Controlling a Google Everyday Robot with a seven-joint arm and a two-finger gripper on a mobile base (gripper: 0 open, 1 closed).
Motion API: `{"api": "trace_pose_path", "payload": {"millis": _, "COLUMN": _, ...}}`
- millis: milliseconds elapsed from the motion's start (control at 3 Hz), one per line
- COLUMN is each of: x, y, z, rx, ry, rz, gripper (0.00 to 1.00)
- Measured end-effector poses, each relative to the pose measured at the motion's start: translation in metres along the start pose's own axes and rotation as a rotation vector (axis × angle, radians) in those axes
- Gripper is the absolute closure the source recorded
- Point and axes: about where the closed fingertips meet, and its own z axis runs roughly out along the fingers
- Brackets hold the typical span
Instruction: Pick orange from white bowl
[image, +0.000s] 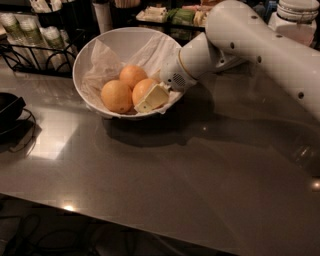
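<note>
White bowl (122, 41) sits far-left on the table (175, 180), paper-lined, with three oranges inside. Pincer (152, 98) is in the bowl at its right side, touching the rightmost orange (142, 88). It's shut, but can't tell whether it has a grip. Arm (260, 45) reaches in from the right.

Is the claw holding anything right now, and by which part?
Cannot tell: the claw sits in the white bowl, against the lower right side of the rightmost orange.
</note>
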Motion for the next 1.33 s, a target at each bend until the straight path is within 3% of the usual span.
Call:
{"api": "trace_pose_path", "payload": {"millis": 333, "x": 0.001, "y": 0.0, "z": 0.001, "rx": 0.0, "ry": -0.001, "rz": -0.001, "gripper": 1.0}}
{"api": "trace_pose_path", "payload": {"millis": 667, "x": -0.006, "y": 0.004, "z": -0.022, "rx": 0.019, "ry": -0.027, "rz": -0.026, "gripper": 1.0}}
{"api": "trace_pose_path", "payload": {"millis": 1333, "x": -0.006, "y": 0.005, "z": -0.01, "rx": -0.007, "ry": -0.017, "rz": -0.019, "gripper": 1.0}}
